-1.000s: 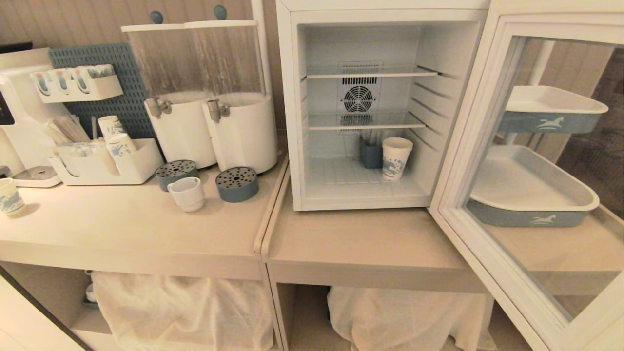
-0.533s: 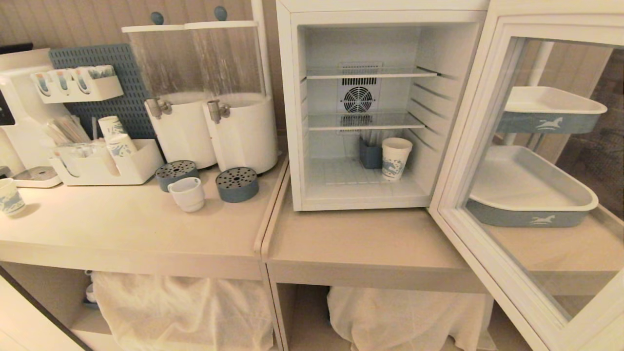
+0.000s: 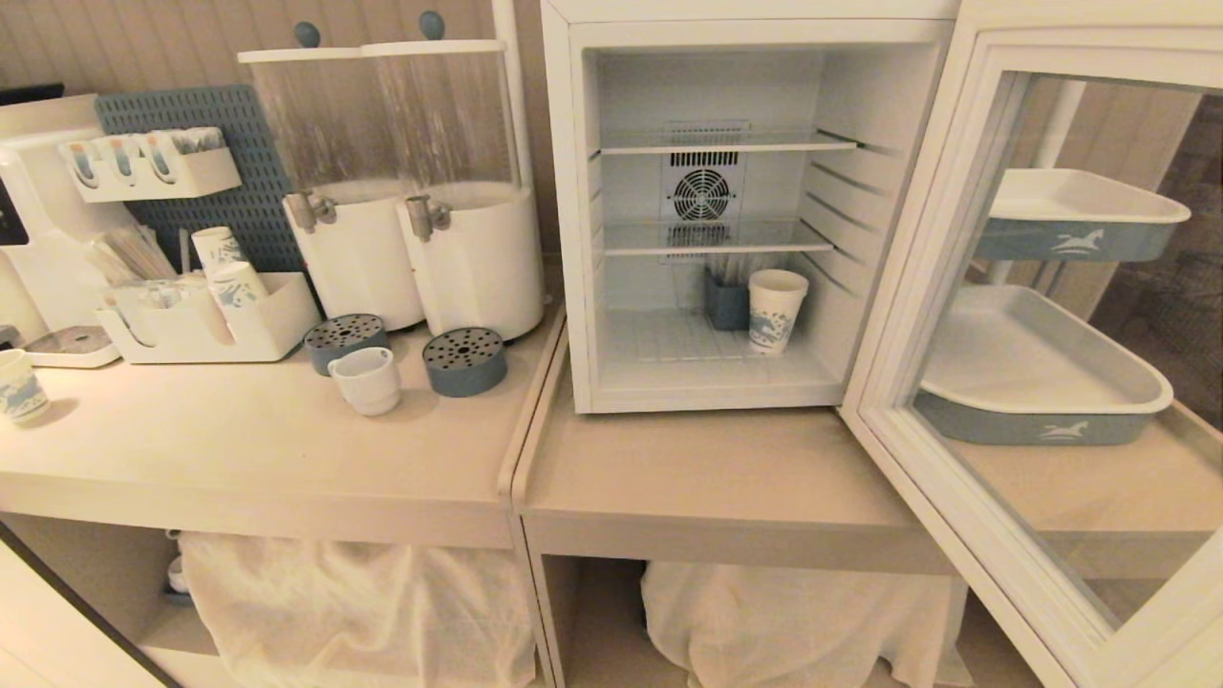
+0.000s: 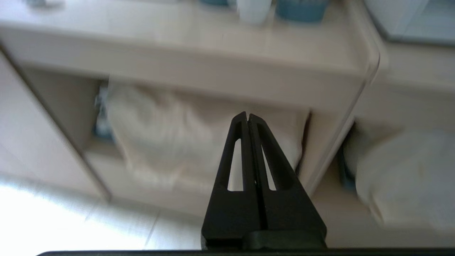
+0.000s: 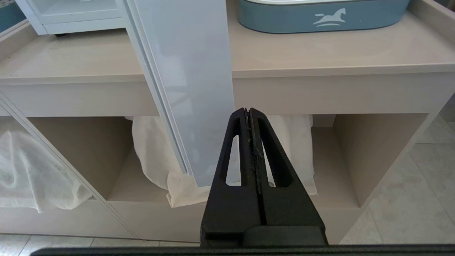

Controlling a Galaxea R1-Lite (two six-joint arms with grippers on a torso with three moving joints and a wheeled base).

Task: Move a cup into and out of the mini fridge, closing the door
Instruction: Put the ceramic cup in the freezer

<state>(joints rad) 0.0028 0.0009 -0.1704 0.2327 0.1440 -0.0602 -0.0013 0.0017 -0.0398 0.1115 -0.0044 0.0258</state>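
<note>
Both my hands pinched tight, holding nothing: left hand (image 4: 247, 115) and right hand (image 5: 247, 111) low before the worktop front edge. Cup (image 3: 365, 379) sits on the worktop (image 3: 239, 449) near its back, mini fridge (image 3: 564, 220) door (image 3: 917, 287) swung wide; risk: right arm clips the door, or I tip the cup grabbing it

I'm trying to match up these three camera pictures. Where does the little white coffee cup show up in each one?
Head view: the cup stands on the left counter, between two blue perforated discs, left of the open mini fridge.
Left wrist view: a blurred white shape at the top edge, probably the cup.
Right wrist view: not in it.
Shared landmark: the white cloth under the counters.
</note>
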